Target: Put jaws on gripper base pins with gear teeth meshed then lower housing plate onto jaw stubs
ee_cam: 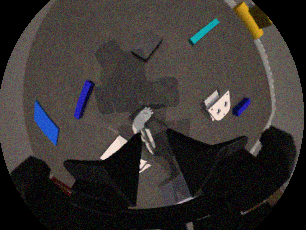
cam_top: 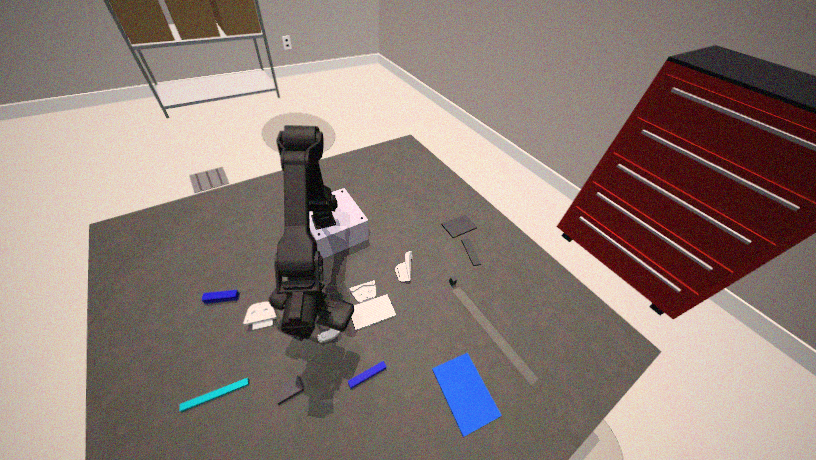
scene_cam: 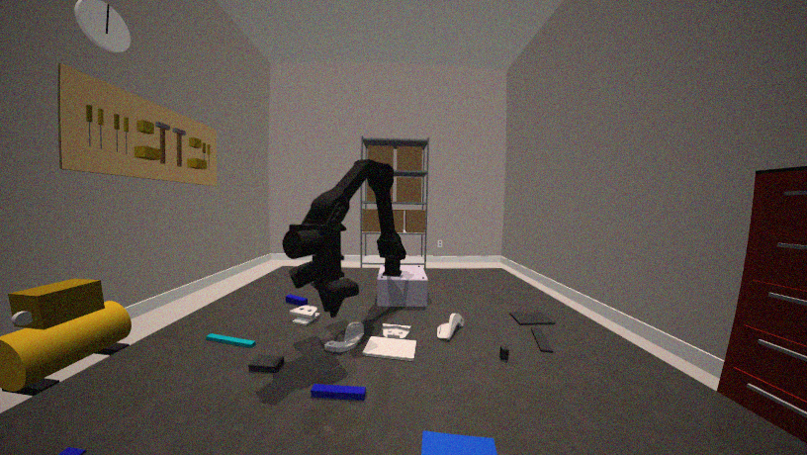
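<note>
My gripper is open and empty, pointing down above the table. A light grey jaw lies on the table below the fingers. A white jaw lies farther right. A white part with two holes lies left of the gripper. Another white part lies right of it, behind a flat white plate. I cannot tell which is the gripper base and which the housing plate; pins and gear teeth are too small to make out.
Blue bars, a cyan bar and a dark block lie around the work area. A blue plate lies front right. Dark flat pieces and a small black block lie right. A pale box stands at the arm's foot.
</note>
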`<state>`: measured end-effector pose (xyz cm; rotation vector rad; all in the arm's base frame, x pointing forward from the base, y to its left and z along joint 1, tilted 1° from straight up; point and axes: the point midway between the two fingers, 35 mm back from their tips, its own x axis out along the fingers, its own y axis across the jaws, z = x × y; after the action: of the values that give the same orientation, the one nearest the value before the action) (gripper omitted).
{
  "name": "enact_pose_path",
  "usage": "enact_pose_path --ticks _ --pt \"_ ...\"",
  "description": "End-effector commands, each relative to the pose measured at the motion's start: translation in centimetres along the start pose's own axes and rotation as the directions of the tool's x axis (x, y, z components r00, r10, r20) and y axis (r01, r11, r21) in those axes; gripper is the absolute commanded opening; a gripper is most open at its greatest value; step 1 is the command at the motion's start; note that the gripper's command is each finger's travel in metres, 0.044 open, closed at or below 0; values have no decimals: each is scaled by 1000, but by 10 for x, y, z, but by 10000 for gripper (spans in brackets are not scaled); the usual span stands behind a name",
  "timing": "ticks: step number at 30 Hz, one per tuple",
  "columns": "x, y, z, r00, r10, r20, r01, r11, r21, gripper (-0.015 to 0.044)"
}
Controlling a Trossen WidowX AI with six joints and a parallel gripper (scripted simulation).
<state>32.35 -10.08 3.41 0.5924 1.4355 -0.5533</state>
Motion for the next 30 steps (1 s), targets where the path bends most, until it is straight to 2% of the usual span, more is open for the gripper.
enact_pose_path --ticks 1,3,24,30 --pt "0 0 0 1000 0 0 0 1000 0 46" --pt "0 0 0 1000 0 0 0 1000 0 0" --pt "0 0 0 1000 0 0 0 1000 0 0" --pt "0 0 0 1000 0 0 0 1000 0 157"
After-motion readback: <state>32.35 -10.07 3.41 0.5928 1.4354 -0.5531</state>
